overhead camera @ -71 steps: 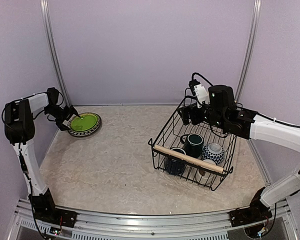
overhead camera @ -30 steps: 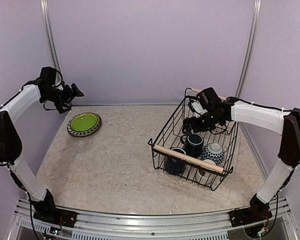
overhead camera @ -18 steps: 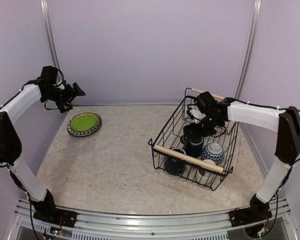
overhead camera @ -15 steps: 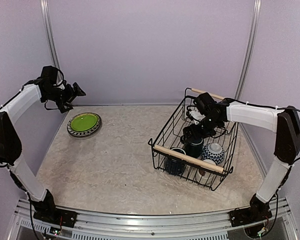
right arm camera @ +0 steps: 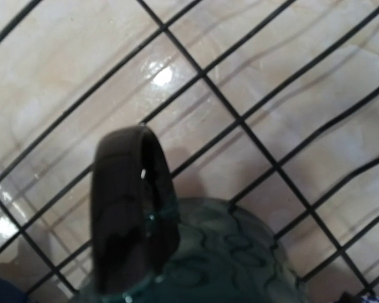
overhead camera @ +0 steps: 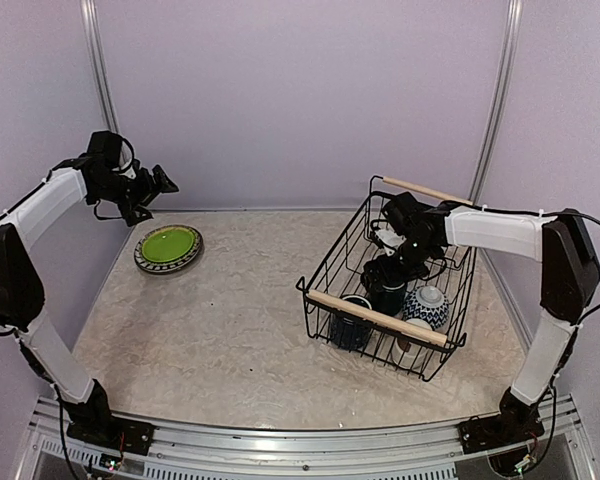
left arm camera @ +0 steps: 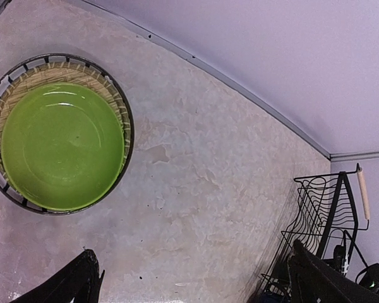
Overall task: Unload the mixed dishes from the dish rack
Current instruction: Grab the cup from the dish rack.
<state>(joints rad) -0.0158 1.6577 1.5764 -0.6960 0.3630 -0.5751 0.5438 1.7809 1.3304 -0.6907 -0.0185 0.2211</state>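
I set the right gripper (overhead camera: 385, 272), jaws wide, inside the dish rack (overhead camera: 378, 312) at right over a dark green mug (right arm camera: 221, 259) for a grasp; the left gripper (overhead camera: 161, 184), equally wide, waits upper left above the lime green plate (overhead camera: 167, 246).

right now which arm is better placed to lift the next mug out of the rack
Right. The right gripper is open inside the dish rack, at the dark mug. The left gripper hangs near the lime green plate, far from the rack.

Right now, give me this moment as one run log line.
left gripper: open, raised near lime green plate | right gripper: open, inside dish rack at dark green mug handle
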